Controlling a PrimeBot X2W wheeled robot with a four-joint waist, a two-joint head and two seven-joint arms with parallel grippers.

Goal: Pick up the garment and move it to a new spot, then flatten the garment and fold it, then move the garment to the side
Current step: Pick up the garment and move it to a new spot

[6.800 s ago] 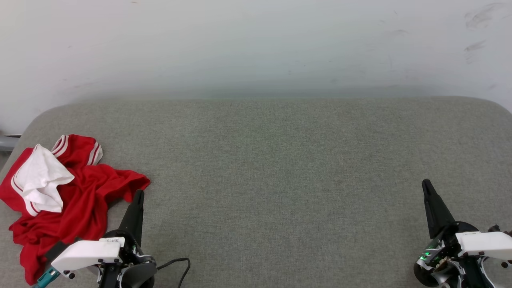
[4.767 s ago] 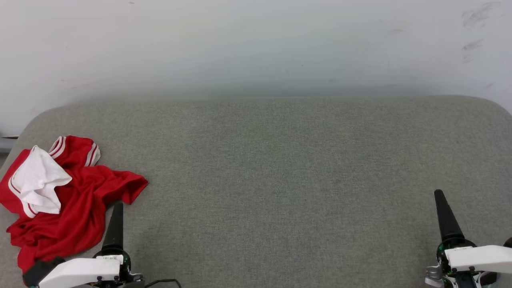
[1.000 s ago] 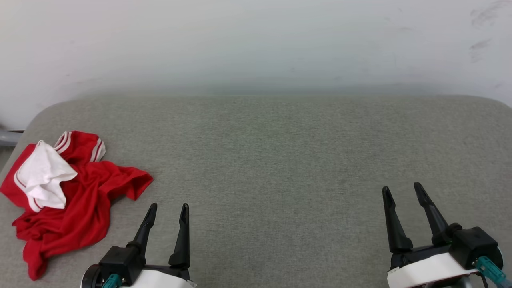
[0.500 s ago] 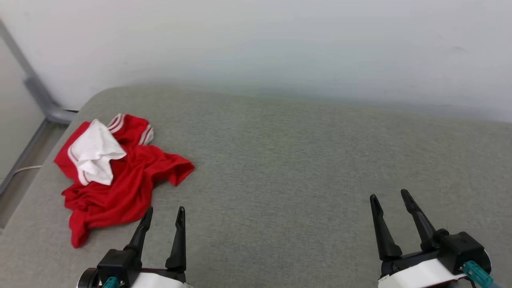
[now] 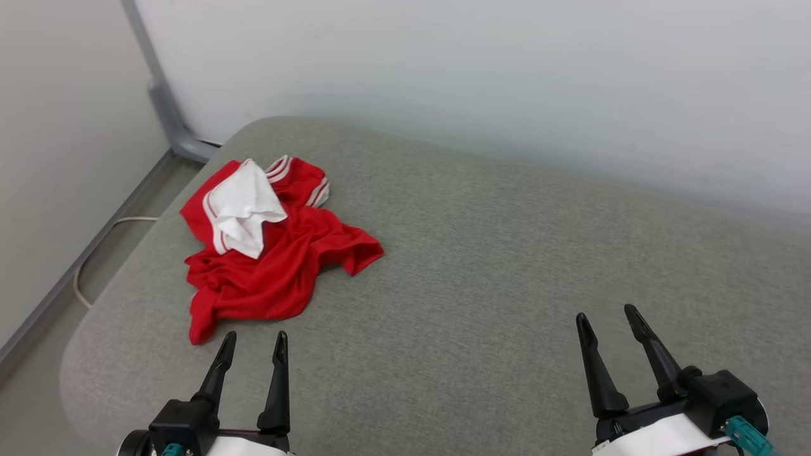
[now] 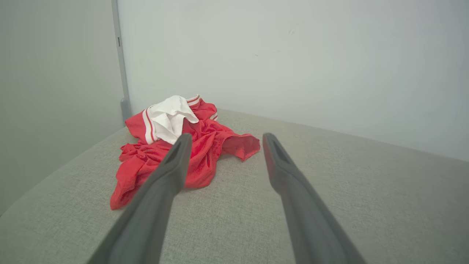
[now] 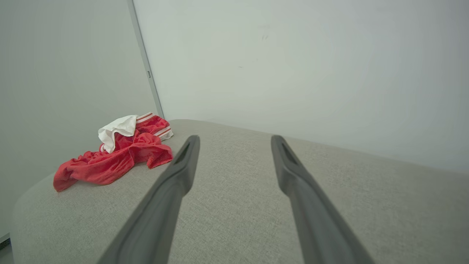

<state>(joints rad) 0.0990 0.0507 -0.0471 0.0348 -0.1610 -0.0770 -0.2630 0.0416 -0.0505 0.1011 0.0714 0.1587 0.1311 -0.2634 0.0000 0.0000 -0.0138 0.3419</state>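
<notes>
One shirt (image 5: 279, 272), red, in a single crumpled heap, with one white cloth lying on top. Striped bands of trim at more than one place on it, exact number hard to tell among the folds. One bench (image 5: 507, 253), grey and padded. Two pincers: one left pincer (image 5: 255, 335), one right pincer (image 5: 606, 313). Two dark fingers (image 5: 277, 380) on each, four in all. Two walls: one side wall (image 5: 63, 126), one back wall (image 5: 507, 63). One grey post (image 5: 158, 95) in the corner between them. One pale cable (image 5: 136, 219) on the floor (image 5: 31, 392).
</notes>
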